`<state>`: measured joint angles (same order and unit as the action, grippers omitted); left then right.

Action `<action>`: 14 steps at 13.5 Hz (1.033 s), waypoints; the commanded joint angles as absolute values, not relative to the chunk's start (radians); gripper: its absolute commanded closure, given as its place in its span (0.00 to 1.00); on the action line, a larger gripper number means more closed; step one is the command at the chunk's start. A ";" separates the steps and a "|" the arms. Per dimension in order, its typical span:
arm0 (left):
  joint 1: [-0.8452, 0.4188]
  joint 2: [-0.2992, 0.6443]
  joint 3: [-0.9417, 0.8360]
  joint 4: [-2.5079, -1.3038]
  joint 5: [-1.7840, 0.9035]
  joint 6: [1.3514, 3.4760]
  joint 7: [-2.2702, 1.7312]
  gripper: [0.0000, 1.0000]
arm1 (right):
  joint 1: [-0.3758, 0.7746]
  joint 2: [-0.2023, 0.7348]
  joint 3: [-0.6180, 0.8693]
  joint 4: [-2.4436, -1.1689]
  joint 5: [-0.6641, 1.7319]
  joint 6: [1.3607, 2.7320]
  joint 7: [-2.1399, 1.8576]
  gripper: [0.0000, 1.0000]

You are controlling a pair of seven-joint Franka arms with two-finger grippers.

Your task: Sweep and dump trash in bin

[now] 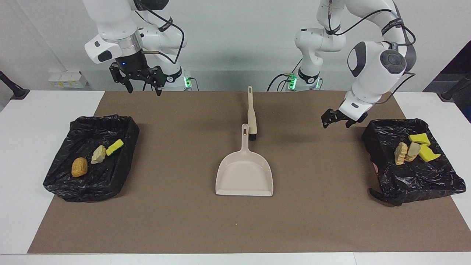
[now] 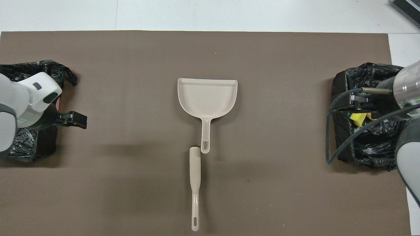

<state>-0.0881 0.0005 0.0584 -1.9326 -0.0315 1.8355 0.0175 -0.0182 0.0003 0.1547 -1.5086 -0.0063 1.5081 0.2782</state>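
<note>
Seven scraps of trash are in my view, all already in the two black-lined bins. Three sit in the bin [image 1: 92,158] at the right arm's end of the bench [image 1: 22,147]: an orange-brown lump [image 1: 79,167], a pale beige lump [image 1: 98,154] and a yellow sponge piece [image 1: 114,147]. Four sit in the other bin [image 1: 414,162] at the left arm's end: two beige lumps [image 1: 406,152] and two yellow sponge pieces [image 1: 423,146].

My left gripper [image 1: 335,120] hangs over the brown mat [image 1: 184,206] just beside its bin, jaws spread and holding nothing, apart from the scraps. My right gripper [image 1: 142,81] waits raised high on its bin's side of the bench, jaws released and empty.

The dustpan [image 1: 244,173] and brush [image 1: 251,114] lie mid-mat, the brush nearer the robots, its head just beside the pan's handle.

From overhead, the arms cover most of both bins; only a bit of yellow sponge shows. I can read no writing anywhere.
</note>
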 commanded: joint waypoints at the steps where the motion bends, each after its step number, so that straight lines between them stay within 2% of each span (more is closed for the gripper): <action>1: -0.019 -0.038 0.048 -1.945 -0.015 1.829 0.071 0.00 | -0.023 0.008 0.153 -1.496 0.015 1.514 0.250 0.00; 4: -0.005 -0.031 0.046 -1.855 -0.006 1.825 0.068 0.00 | -0.023 0.006 0.153 -1.497 0.015 1.511 0.250 0.00; 10: -0.023 -0.037 0.012 -1.639 0.014 1.623 0.057 0.00 | -0.023 0.006 0.153 -1.497 0.015 1.514 0.256 0.00; 14: -0.023 -0.075 0.005 -1.615 -0.005 1.605 0.041 0.00 | -0.023 0.006 0.153 -1.497 0.017 1.514 0.259 0.00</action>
<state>-0.0175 -0.0539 0.0037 -1.6284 -0.0050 1.6328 0.0587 -0.0180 0.0003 0.1550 -1.5080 -0.0053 1.5083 0.2782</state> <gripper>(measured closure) 0.000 0.000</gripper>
